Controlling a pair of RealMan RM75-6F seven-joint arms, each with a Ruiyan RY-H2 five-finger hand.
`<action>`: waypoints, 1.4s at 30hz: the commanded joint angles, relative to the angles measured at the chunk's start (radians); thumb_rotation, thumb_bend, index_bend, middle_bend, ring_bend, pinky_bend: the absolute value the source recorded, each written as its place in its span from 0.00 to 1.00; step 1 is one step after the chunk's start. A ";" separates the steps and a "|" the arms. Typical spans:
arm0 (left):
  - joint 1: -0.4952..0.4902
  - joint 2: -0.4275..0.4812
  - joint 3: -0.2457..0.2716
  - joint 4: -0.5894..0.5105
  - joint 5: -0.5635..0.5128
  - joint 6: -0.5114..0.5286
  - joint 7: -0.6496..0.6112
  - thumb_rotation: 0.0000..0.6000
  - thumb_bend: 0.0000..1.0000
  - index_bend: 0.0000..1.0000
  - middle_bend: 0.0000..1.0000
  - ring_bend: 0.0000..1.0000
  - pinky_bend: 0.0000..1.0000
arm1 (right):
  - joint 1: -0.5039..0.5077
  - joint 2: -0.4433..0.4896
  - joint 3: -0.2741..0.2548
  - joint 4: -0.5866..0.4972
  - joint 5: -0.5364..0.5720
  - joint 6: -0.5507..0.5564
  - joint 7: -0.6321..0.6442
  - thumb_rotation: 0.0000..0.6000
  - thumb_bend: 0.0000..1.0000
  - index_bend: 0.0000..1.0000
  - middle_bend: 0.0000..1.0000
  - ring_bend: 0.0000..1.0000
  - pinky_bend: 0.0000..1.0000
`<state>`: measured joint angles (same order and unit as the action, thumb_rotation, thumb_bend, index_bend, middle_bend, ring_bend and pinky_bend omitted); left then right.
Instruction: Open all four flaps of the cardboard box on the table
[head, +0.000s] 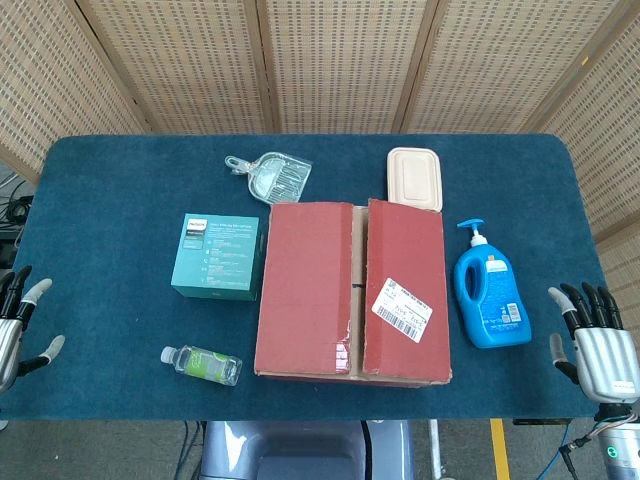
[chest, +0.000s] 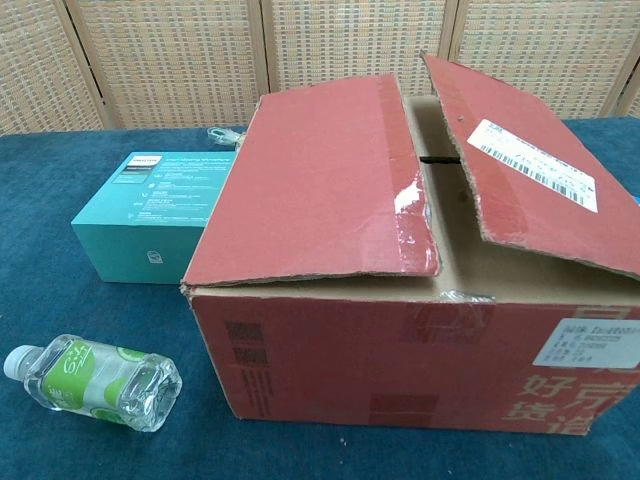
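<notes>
Start of task: cardboard box (head: 352, 290) top flaps only slightly lifted. Left robot hand (head: 20, 322) and right robot hand (head: 598, 340) released, fingers spread, well apart from the box. Next: reach a top flap's edge.

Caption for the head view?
Red cardboard box, top flaps nearly closed, on blue table; both open hands idle at edges.

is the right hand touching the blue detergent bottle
Apart. The head view shows bare blue tablecloth between the right hand and the blue detergent bottle.
</notes>
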<state>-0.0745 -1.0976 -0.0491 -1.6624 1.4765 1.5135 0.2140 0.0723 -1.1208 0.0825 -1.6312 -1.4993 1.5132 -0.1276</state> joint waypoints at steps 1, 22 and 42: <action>-0.002 0.000 0.000 0.001 -0.001 -0.003 0.001 0.87 0.28 0.14 0.02 0.00 0.00 | 0.002 0.001 0.002 0.000 0.003 -0.003 -0.001 1.00 0.57 0.13 0.13 0.00 0.02; -0.009 -0.002 0.004 0.020 0.016 -0.011 -0.007 0.87 0.28 0.14 0.02 0.00 0.00 | 0.002 0.010 -0.002 0.000 -0.003 -0.006 0.014 1.00 0.57 0.13 0.13 0.00 0.02; -0.012 0.008 0.007 0.032 0.029 -0.010 -0.034 0.87 0.29 0.14 0.02 0.00 0.00 | 0.043 0.067 -0.004 -0.032 -0.054 -0.051 0.106 1.00 0.77 0.13 0.15 0.00 0.02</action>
<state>-0.0869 -1.0899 -0.0421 -1.6303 1.5059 1.5034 0.1803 0.1093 -1.0601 0.0788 -1.6590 -1.5471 1.4679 -0.0273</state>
